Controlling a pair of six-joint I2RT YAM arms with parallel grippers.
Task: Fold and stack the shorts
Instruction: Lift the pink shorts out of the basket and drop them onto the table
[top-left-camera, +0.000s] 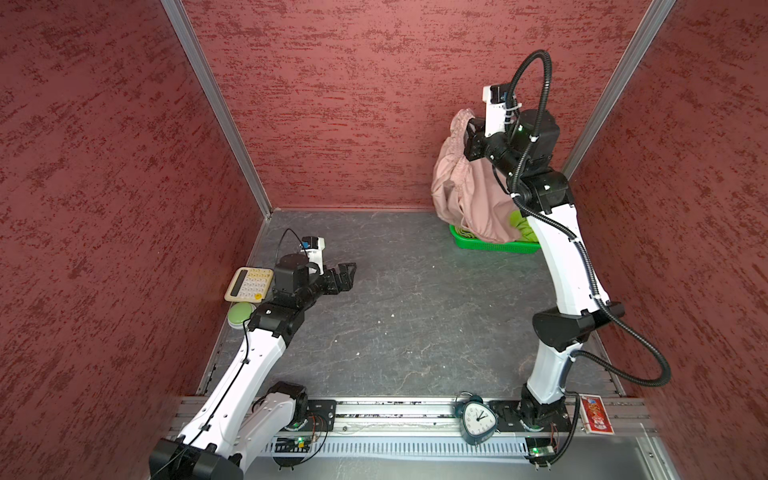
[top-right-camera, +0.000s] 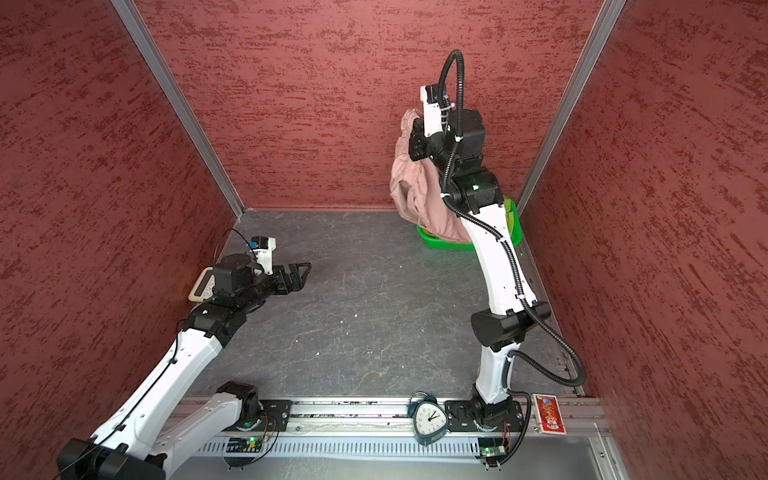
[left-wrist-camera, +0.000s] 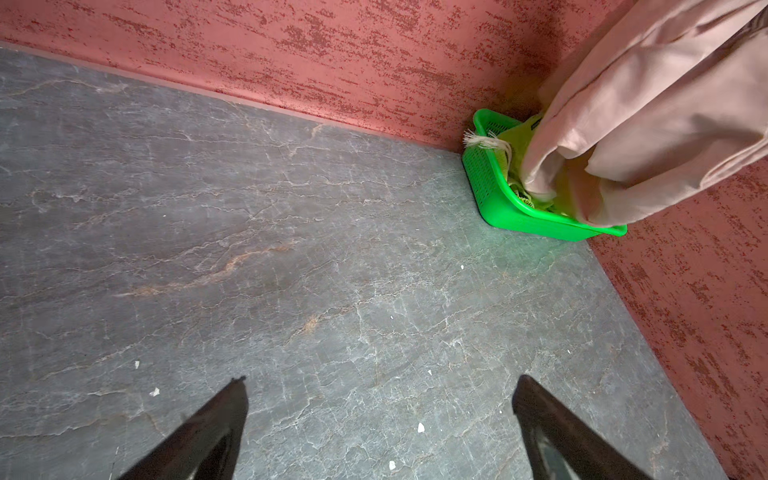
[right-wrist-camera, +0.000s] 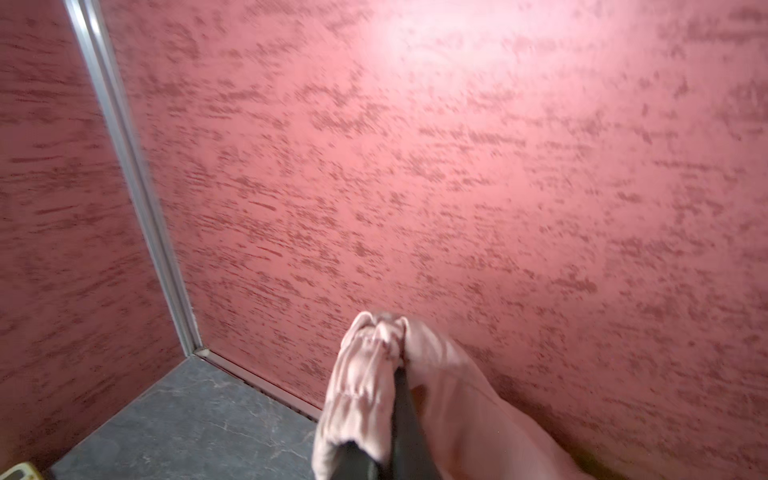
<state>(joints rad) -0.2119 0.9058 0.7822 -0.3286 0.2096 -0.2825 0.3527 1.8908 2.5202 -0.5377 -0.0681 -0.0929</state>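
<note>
Jaws of the left gripper are held spread wide above the grey marbled tabletop. Further right, in the far corner, crumpled lime green fabric shorts are contained in the green perforated plastic basket. Dusty pink fabric shorts are pinched at the elastic waistband by the right gripper and hung above that basket, their lower ends dipped inside.

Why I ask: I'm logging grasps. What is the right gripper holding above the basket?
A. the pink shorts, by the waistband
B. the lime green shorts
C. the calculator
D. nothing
A: the right gripper is shut on the gathered waistband of the pink shorts, which hang down into the green basket, while the lime green shorts lie in the basket.
</note>
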